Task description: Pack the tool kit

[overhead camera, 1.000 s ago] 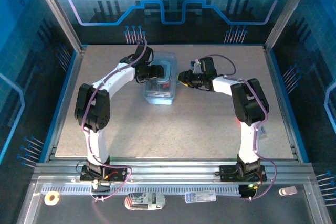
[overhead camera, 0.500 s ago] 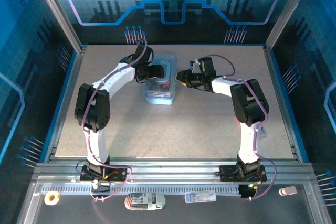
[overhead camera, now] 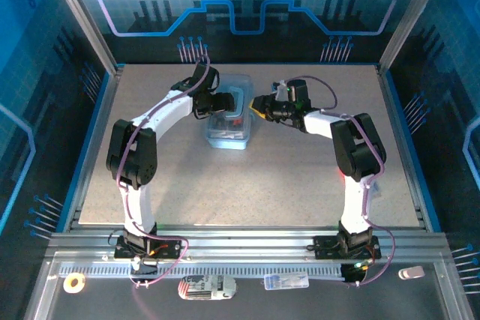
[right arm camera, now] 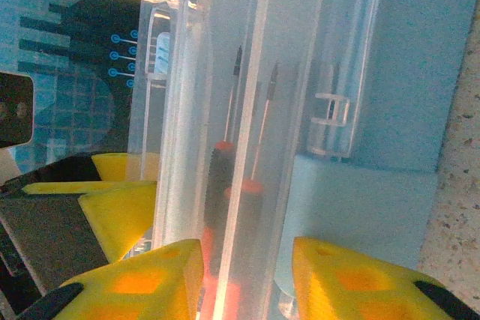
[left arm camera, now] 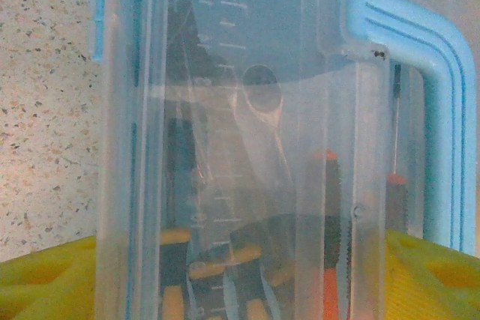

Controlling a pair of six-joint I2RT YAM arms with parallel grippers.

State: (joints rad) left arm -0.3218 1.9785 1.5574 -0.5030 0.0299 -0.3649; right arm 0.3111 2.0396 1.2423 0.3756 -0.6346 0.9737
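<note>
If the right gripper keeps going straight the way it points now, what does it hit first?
The tool kit box. In the right wrist view the right gripper has a yellow finger on either side of the box's clear edge, so it is practically at it already. Screwdrivers lie just behind that wall. Depth is hard to judge.

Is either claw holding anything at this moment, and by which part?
Both claws straddle the tool kit box: left claw across its body, right claw on its edge.

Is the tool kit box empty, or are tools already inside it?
Not empty. Through the translucent box the left wrist view shows a ratchet wrench and screwdrivers inside; the right wrist view shows screwdriver shafts too.
</note>
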